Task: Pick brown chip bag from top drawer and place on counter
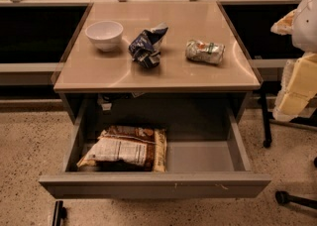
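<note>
By my judgement the job had hardly begun. The top drawer [153,184] stood pulled out, so the way in was open, but the brown chip bag [126,149] lay flat inside that drawer, in its left half, label side up and close behind the front panel. The right half of the drawer floor was bare.

My gripper [297,88] hung up and off to the right of the drawer, well apart from it and from the bag. It held nothing that I could make out, and it was wide open.

The counter [198,74] lay directly above the drawer and carried a white bowl [104,34], a small blue bag [147,45] and a crumpled silver packet [204,51], with room left along its front edge.

Every step remained: reaching down into the drawer, gripping the bag, lifting it out and setting it on the counter.
</note>
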Robot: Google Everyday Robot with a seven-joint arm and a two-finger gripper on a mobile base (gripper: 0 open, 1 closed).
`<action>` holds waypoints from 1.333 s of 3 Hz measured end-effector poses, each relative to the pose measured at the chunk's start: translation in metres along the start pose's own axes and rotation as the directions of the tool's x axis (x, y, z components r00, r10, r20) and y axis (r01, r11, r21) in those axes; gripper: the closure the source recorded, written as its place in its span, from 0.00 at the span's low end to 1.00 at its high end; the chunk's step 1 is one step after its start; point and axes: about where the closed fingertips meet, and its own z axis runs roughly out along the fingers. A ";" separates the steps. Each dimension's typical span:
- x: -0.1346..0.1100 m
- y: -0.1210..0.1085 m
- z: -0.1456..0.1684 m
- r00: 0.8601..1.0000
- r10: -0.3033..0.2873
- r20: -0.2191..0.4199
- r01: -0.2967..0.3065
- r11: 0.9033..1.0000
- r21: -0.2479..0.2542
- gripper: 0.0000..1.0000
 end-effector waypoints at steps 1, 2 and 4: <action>0.000 0.000 0.000 1.000 0.000 0.000 0.000 1.000 0.000 0.00; -0.009 0.002 0.006 0.999 0.009 0.051 -0.011 0.999 0.041 0.00; -0.073 0.015 0.105 0.944 0.107 0.312 -0.106 0.994 -0.022 0.00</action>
